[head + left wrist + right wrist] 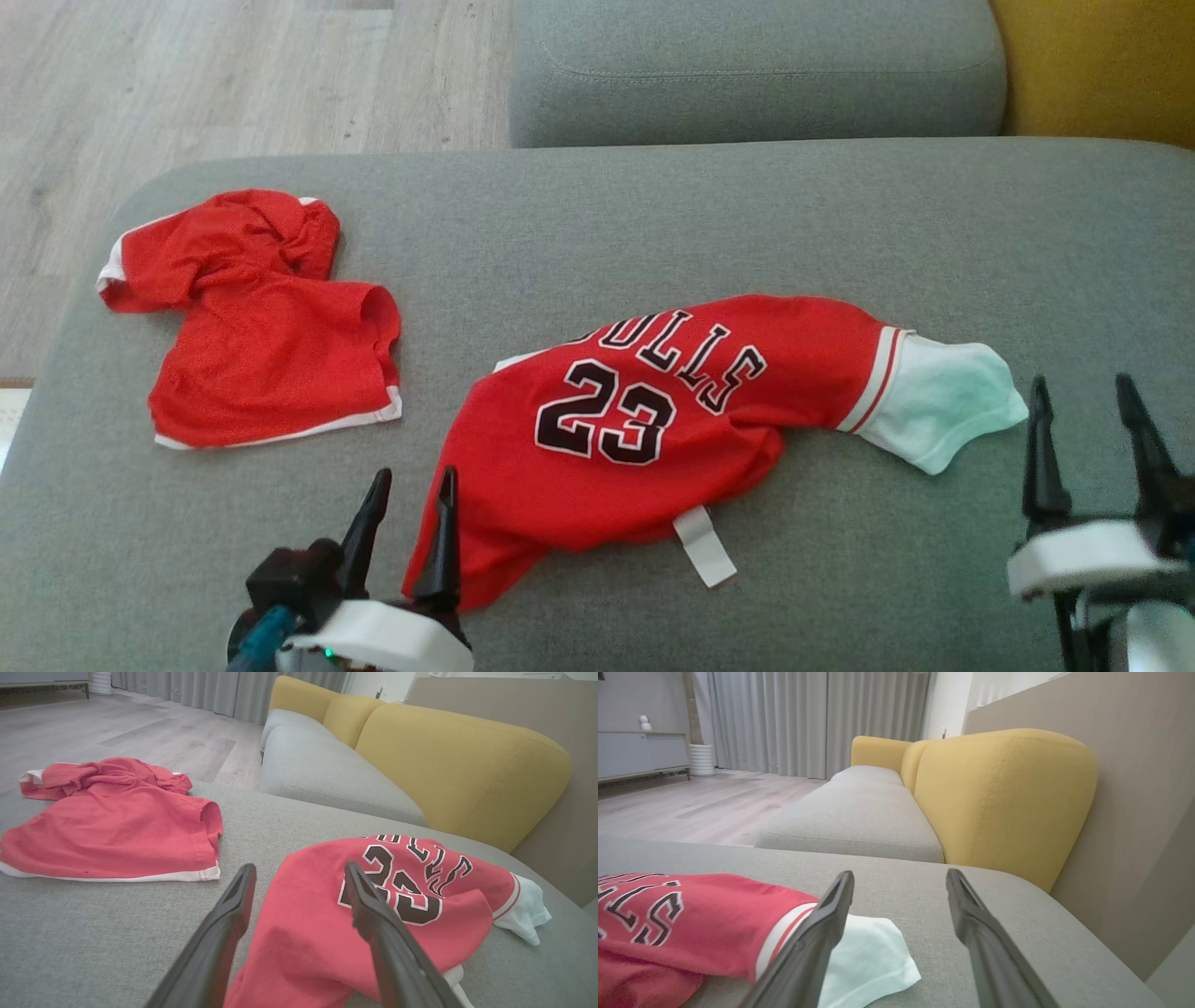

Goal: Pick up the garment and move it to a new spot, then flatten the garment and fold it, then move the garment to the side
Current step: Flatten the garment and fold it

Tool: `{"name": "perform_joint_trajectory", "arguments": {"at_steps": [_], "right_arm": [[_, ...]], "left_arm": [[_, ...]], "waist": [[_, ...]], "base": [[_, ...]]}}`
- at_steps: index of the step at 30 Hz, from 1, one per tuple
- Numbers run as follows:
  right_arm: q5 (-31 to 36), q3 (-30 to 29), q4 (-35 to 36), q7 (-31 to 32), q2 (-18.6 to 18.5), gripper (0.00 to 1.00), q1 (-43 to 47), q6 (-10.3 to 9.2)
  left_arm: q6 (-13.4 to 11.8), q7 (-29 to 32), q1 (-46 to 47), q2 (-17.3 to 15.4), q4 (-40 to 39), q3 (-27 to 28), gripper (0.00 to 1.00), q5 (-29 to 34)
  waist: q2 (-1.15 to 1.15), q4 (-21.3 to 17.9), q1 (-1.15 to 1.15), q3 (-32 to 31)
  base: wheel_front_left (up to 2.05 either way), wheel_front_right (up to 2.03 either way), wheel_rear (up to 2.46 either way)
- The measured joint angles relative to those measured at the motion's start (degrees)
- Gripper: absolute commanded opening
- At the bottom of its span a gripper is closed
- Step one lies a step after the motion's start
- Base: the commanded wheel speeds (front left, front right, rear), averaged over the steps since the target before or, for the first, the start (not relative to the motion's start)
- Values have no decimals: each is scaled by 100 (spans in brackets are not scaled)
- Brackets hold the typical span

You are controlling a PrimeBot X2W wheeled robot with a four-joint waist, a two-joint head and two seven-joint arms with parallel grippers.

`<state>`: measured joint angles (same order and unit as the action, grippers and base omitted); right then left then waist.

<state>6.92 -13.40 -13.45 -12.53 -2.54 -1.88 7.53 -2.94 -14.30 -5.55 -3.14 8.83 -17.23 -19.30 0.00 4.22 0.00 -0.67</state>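
A crumpled red jersey (644,420) with black "23" lettering and a white sleeve (943,406) lies on the grey cushion (597,215); a white tag (705,546) sticks out at its near edge. My left gripper (411,485) is open at the jersey's lower left corner, its right finger over the red fabric (299,924). My right gripper (1088,392) is open just right of the white sleeve (868,956), holding nothing.
A second red garment, shorts with white trim (261,327), lies bunched at the cushion's left (107,821). Beyond are another grey seat cushion (756,70), yellow back cushions (999,798) and wooden floor (187,84) off the left edge.
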Motion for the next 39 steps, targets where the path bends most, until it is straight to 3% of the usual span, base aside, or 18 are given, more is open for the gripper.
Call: {"name": "perform_joint_trajectory", "arguments": {"at_steps": [10,25,34,39], "right_arm": [[-424,85,955,-185,18,100,873,0],[-759,906,760,-185,29,100,1322,0],[-813,973,759,-185,27,100,1322,0],[-810,1044,760,-185,27,100,1322,0]], "left_arm": [[46,1,-30,0,0,65,100,58],[99,1,-31,0,47,124,100,116],[102,0,-31,0,105,120,100,118],[247,1,7,0,512,80,100,127]], "waist": [[0,41,0,4],[0,228,0,-8],[0,199,0,1],[0,109,0,18]], "base": [[0,0,0],[0,0,0],[0,0,0],[0,0,0]]}}
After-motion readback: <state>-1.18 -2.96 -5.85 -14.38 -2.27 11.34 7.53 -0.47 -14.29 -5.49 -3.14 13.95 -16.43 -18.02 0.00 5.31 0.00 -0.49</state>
